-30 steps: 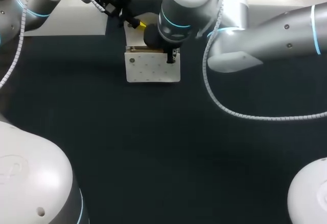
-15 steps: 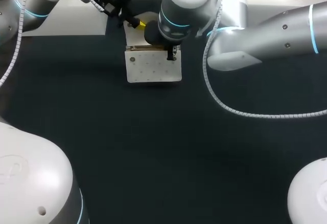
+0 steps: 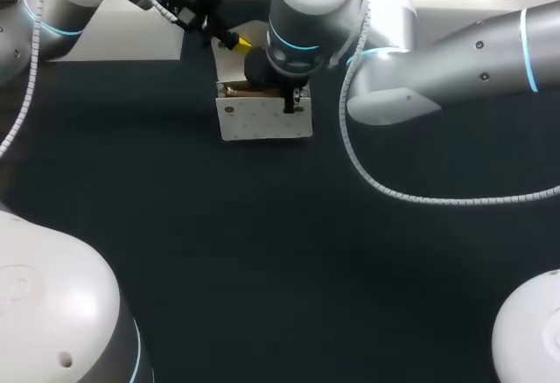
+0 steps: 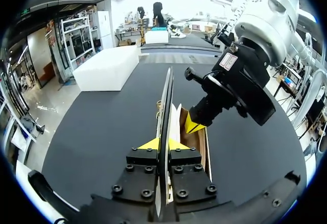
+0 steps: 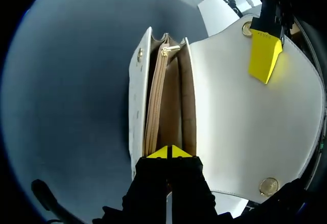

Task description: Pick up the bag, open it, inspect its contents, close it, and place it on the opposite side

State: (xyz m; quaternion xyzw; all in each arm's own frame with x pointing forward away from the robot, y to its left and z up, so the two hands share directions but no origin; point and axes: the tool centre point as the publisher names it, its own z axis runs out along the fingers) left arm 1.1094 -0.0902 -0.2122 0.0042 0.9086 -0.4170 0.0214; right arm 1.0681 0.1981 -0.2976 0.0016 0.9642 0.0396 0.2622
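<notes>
The bag [image 5: 137,101] is clamped by the right gripper [image 5: 168,152]. Its flap [image 5: 240,121] is pinched open by the left gripper [image 4: 163,143]. Inspection, closing and placement are judged outstanding.

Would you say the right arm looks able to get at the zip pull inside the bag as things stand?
Probably yes. The left gripper holds the flap back off the bag, and the right gripper sits at its open top with the zip pull ahead, nothing covering it.

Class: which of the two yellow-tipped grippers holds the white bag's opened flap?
The left gripper: the white flap stands pinched between its fingers. The right gripper sits at the bag mouth instead.
</notes>
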